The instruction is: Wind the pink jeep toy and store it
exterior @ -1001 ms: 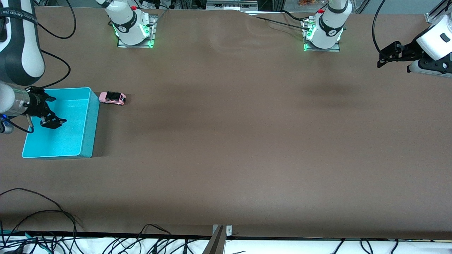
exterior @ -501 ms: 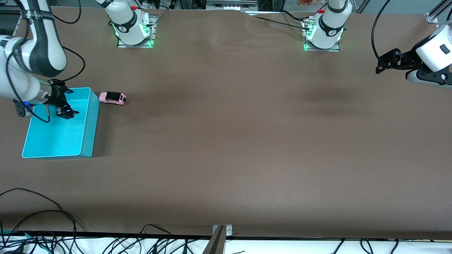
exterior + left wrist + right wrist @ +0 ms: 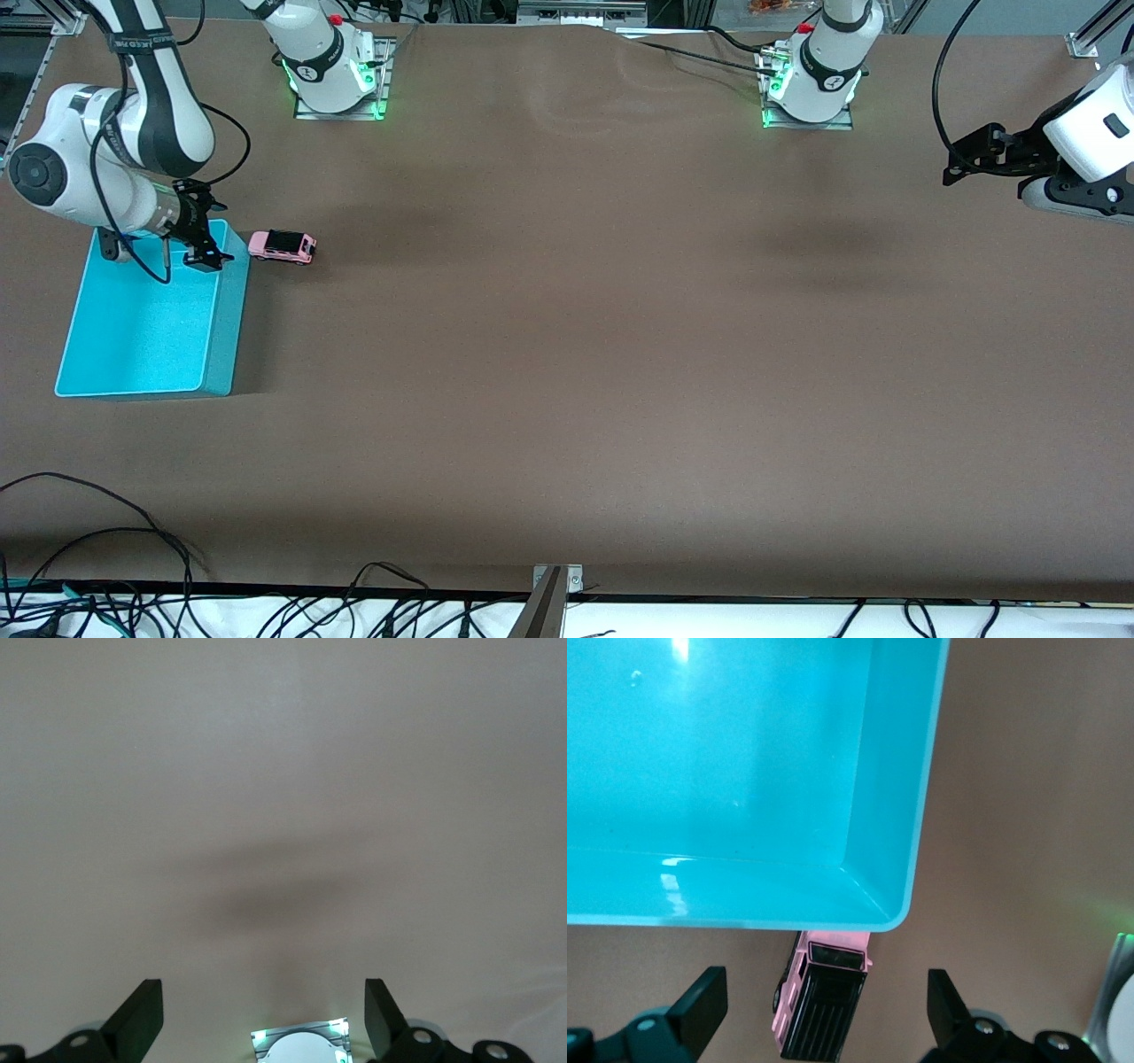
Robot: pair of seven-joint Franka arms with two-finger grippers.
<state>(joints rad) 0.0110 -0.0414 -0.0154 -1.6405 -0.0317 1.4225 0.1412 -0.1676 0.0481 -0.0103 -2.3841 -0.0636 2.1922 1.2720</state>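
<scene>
Brown cloth covers the whole table, and at the right arm's end of it my right gripper hangs over the corner of the turquoise bin that is farthest from the front camera, fingers spread wide and holding nothing. Just past that corner, on the cloth and outside the bin, sits the pink jeep toy; in the right wrist view the pink jeep toy lies between the two fingertips but lower down, close beside the bin's wall.

To do this reach well, I judge I should carry the gripper clear of the bin's rim, centre it over the black roof, then descend and pinch across the narrow sides (the wheels must stay free for winding).

Its long axis runs along the table from one arm's end toward the other, roughly square to the bin wall it sits beside. Which end is the front I cannot tell.

At the other end the left gripper waits in the air, open and empty, over bare cloth.
</scene>
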